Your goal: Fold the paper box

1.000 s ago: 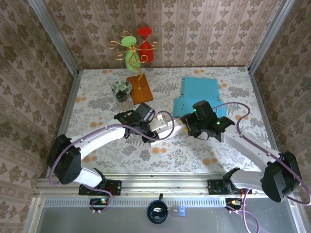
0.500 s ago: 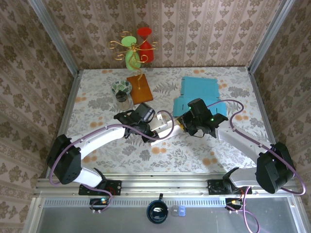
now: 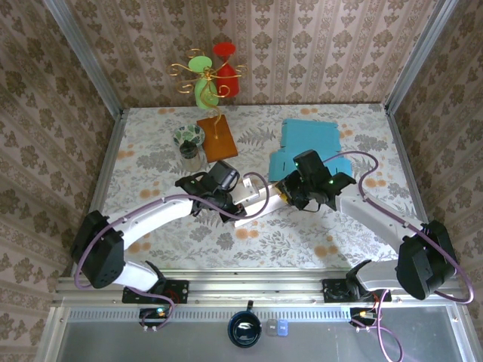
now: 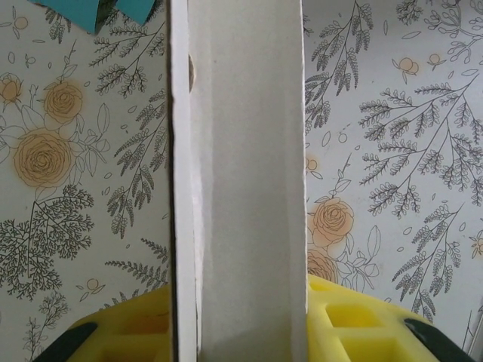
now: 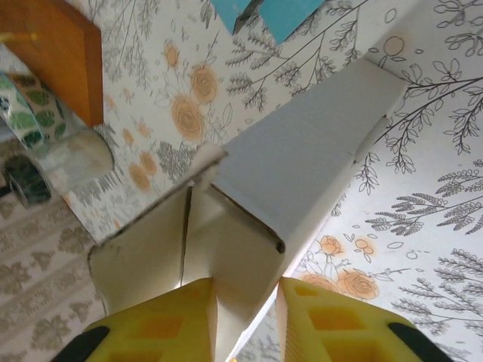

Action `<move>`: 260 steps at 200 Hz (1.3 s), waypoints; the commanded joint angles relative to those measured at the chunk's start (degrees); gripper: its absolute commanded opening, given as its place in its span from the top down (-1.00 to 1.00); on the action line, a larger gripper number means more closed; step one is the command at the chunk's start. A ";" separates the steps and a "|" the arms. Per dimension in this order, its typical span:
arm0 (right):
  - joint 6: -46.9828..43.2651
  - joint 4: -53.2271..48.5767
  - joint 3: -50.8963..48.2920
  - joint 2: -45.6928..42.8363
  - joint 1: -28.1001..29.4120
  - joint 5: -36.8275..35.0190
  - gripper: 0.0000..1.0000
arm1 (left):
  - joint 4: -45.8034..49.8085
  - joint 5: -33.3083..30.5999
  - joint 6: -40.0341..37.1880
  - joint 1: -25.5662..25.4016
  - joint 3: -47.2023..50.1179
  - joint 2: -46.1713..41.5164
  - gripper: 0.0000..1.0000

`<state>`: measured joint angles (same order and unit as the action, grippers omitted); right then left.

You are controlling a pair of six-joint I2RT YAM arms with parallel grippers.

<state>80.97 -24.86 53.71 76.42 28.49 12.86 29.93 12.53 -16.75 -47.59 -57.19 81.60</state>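
Box mid-table, clamped at one end.
You've got one white paper box [image 3: 253,197] at the centre of the table [image 3: 264,241]. There's bare room on the near side, teal cardboard [image 3: 309,139] just behind, and one wooden block [image 3: 216,136] and one jar [image 3: 190,147] back left. Left pincer [image 3: 232,200] is clenched on a box panel, right pincer [image 3: 284,193] still part open around a flap.

One camera sits high up behind the two arms and looks down on the whole table [image 3: 151,154]. A small camera on each wrist looks out past its own yellow fingers [image 4: 355,324], very close to the paper box [image 4: 241,188]. All three share the box and the table.
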 commanded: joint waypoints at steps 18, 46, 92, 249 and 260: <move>-18.81 -8.07 7.51 2.07 -1.75 6.28 0.34 | -0.73 2.31 -2.13 0.25 1.12 -2.34 0.41; -28.24 -10.51 8.95 -0.04 -1.77 7.62 0.23 | -0.75 3.23 -2.87 0.34 1.24 -2.24 0.42; -45.46 -14.68 9.00 -6.29 -3.74 7.51 0.14 | -0.50 5.37 -4.49 0.57 1.06 -2.32 0.42; -85.21 -18.90 4.05 -13.58 -9.53 -0.10 -0.16 | 3.95 12.23 -13.36 2.47 0.82 -3.73 0.44; -85.17 -18.72 4.49 -12.78 -9.54 0.37 -0.19 | 4.17 12.33 -13.79 2.76 0.76 -3.82 0.43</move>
<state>-0.16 -42.54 57.58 62.02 19.09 14.70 31.77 22.55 -27.55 -45.63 -56.60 79.59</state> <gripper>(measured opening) 0.583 0.294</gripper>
